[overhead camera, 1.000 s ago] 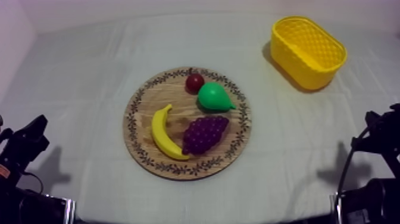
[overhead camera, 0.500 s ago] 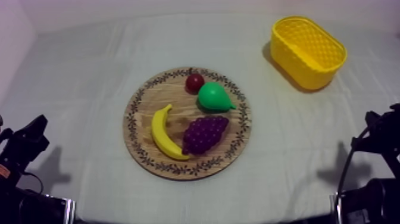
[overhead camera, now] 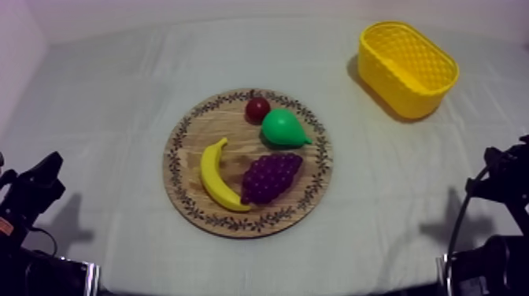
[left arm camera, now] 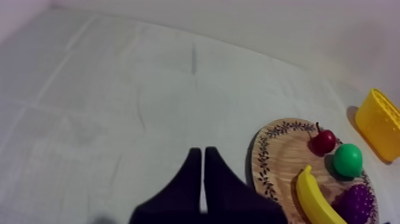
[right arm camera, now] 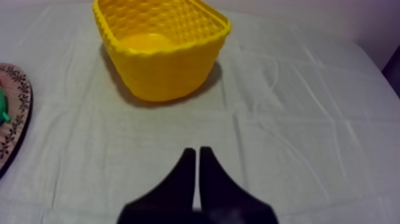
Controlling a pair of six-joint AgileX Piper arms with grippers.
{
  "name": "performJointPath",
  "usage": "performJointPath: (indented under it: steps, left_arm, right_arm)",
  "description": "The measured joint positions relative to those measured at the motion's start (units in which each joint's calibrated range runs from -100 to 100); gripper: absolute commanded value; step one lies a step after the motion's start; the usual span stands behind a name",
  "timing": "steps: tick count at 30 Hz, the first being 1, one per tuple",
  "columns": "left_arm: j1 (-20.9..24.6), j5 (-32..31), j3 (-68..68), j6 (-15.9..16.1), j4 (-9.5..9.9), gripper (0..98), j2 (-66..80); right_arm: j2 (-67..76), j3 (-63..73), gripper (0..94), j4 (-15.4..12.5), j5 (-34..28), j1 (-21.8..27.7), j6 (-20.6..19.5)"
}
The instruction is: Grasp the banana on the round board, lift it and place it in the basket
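Tabletop (overhead camera: 102, 118): open cloth is seen on every side of the wooden board (overhead camera: 183, 149), set mid-table. Yellow basket (overhead camera: 409, 67) is placed far right, well apart from the board. Banana (overhead camera: 212, 177) is laid on the board's left part, just beside the grapes (overhead camera: 271, 177). Left tool (left arm camera: 202, 155) and right tool (right arm camera: 197, 154) are held low at the near edge, fingers pressed together, nothing gripped.

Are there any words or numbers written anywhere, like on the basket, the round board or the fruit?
None: no word, number, label or sign can be read anywhere.
The wooden board has only a leafy pattern round its rim, no letters.
The yellow basket has a plain woven wall with no label.
The banana bears no sticker or mark.
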State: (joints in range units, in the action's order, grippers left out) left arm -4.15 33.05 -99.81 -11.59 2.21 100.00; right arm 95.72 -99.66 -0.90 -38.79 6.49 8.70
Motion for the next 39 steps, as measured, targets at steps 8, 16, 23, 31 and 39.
performJointPath:
  steps: [8, 16, 23, 31, 39]
  left_arm:
    - [0.0, 0.0, 0.0, 0.0, 0.0, 0.1, 0.0]
    - [0.0, 0.0, 0.0, 0.0, 0.0, 0.1, 0.0]
    - [0.0, 0.0, 0.0, 0.0, 0.0, 0.1, 0.0]
    - [0.0, 0.1, 0.0, 0.0, 0.0, 0.1, 0.0]
    - [0.0, 0.0, 0.0, 0.0, 0.0, 0.1, 0.0]
  right_arm:
    - [-4.0, 5.4, 0.5, -0.1, -0.5, 0.6, -1.4]
    - [-15.8, 21.8, 0.5, -2.3, -10.1, 1.0, -1.3]
    - [-29.4, 40.4, 0.5, -5.3, -20.9, 2.3, -0.7]
    - [-45.8, 61.9, 0.5, -7.6, -32.2, 1.4, -2.1]
    - [-59.9, 76.9, 0.5, -6.7, -38.7, -4.0, -5.5]
